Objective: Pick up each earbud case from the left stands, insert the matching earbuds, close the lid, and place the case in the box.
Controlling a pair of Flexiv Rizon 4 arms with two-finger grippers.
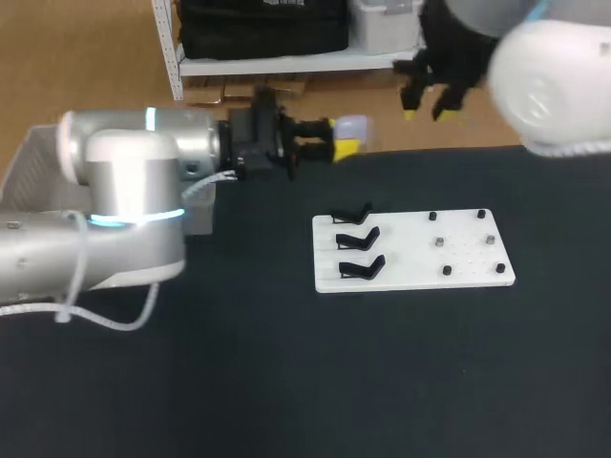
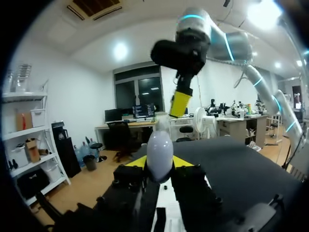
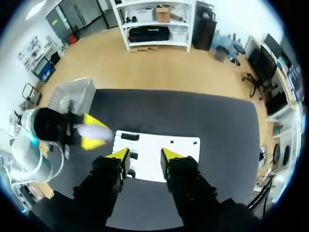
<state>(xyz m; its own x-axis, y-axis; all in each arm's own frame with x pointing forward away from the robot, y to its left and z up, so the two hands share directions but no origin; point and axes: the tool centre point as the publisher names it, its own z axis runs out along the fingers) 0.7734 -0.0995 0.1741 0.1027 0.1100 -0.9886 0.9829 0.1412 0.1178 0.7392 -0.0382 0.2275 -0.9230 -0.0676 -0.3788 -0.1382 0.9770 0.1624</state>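
Smooth, glossy, egg-shaped pale case [image 2: 159, 145] pinched in the left gripper [image 2: 159, 162], yellow-tipped fingers snug on both sides, up near the far edge of the matte black counter [image 1: 286, 382]. Right gripper [image 3: 145, 154] moving high over the flat white board [image 1: 458, 258] with its bent black stands [image 1: 361, 267], fingers spread, nothing in them.

- Bright, even overhead light; ceiling lamps [image 2: 119, 50] flare in the left wrist view.
- Right arm [image 1: 549, 81] shell washed out white in the head view.
- Shadows on the table [image 1: 286, 382] faint.

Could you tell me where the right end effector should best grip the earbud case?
Probably by the free rounded end of the earbud case, approached from ahead of the left end effector, whose yellow tips clamp its two sides.
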